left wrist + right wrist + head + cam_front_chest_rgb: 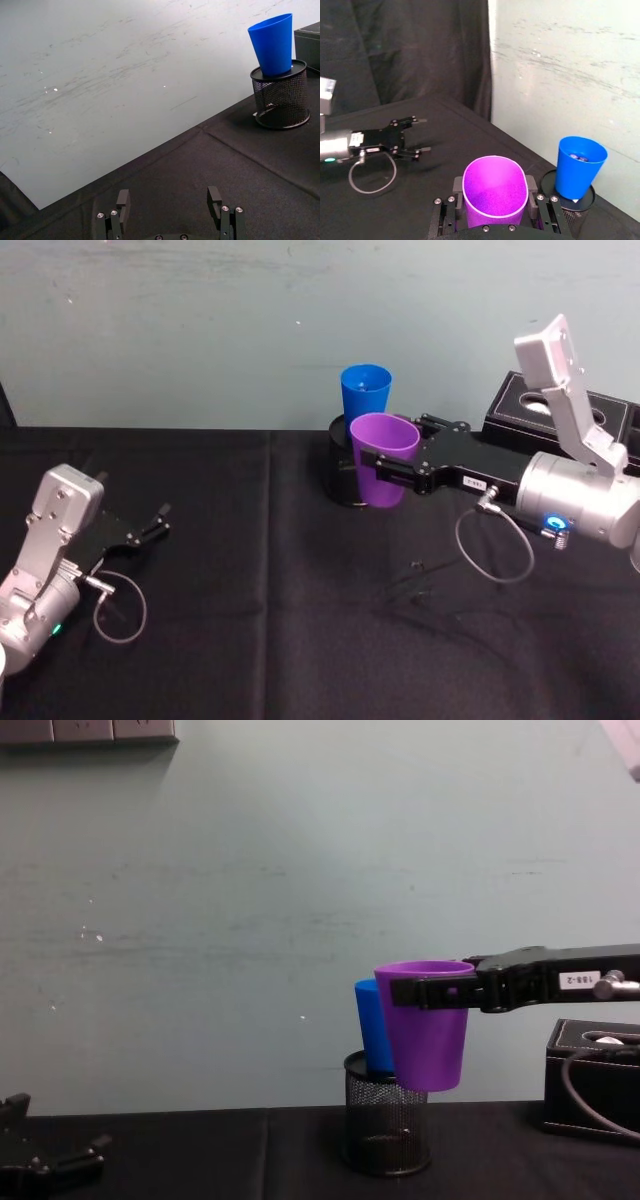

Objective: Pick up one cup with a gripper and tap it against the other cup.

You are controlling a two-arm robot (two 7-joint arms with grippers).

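My right gripper (392, 452) is shut on the purple cup (383, 460) and holds it upright in the air, with one finger on each side of the wall just below the rim. The blue cup (366, 395) stands on top of a black wire-mesh pen holder (387, 1125) just behind it. In the chest view the purple cup (428, 1030) overlaps the blue cup (372, 1025). The right wrist view shows a gap between the purple cup (495, 190) and the blue cup (580, 165). My left gripper (160, 520) is held open above the black cloth at the near left.
A black box (560, 410) sits at the back right by the wall, behind my right arm. The pale wall rises directly behind the mesh holder (280, 97). Black cloth (270, 570) covers the table between the two arms.
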